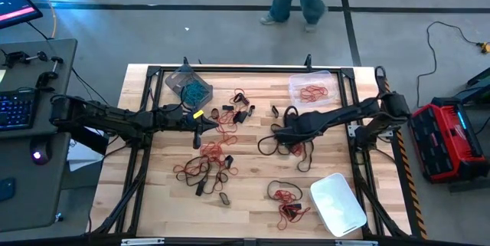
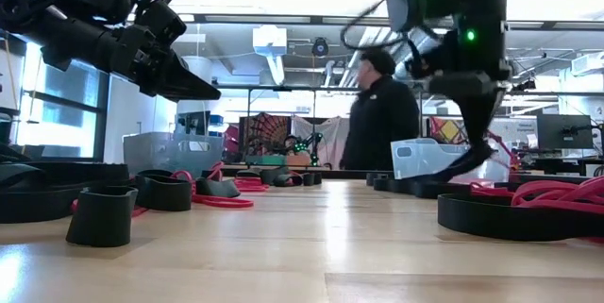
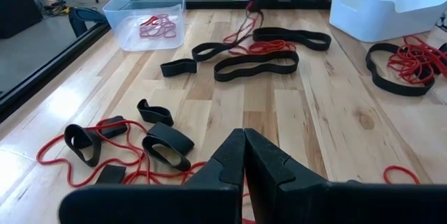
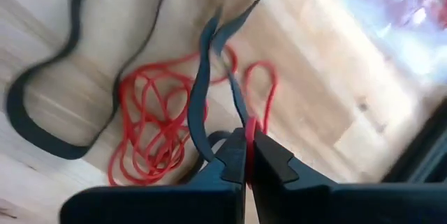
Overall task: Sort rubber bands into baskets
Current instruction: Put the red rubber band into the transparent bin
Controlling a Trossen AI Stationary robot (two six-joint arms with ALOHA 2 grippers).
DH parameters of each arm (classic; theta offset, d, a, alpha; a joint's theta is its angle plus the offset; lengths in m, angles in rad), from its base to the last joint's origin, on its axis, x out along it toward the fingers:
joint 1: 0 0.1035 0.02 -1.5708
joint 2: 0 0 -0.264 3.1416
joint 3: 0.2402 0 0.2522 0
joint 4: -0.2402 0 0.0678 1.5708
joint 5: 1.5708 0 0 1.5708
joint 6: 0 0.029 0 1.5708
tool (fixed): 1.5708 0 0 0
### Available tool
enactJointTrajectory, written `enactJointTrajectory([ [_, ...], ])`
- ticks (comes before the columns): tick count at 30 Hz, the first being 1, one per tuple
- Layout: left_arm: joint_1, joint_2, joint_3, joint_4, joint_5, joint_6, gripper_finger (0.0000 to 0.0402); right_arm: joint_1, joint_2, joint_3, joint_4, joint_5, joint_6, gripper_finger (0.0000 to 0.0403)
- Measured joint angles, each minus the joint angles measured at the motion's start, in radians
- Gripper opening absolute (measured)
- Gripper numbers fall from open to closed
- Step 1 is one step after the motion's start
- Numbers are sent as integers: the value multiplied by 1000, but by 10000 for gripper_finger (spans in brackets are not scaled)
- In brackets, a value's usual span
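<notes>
Right end effector (image 4: 248,155) clenched on a red band (image 4: 248,137) mid-bench, above the red-and-black tangle (image 1: 295,135), presumably for the tub (image 1: 312,87) holding reds; left end effector (image 3: 244,155) closed on nothing, waiting over the bench (image 1: 253,208) near the teal-filled tub (image 1: 187,83).

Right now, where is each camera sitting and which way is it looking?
High: above, looking straight down at the table, both arms showing.
Low: at tabletop height, looking across at a person; arms hang overhead.
Left wrist: past shut left fingers toward the clear tub.
Right wrist: down past right fingers pinching a red band.
High and left wrist share the white tub.
</notes>
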Motion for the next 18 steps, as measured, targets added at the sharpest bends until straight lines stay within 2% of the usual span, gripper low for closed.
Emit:
enactJointTrajectory([
  [9,0,0,0,0,0,-3,0,24,0,141,-162,190,0,0],
  [14,0,0,0,0,0,-3,0,-16,-4,162,-253,311,1,0],
  [18,0,0,0,0,0,-3,0,-59,-30,160,-261,402,0,0],
])
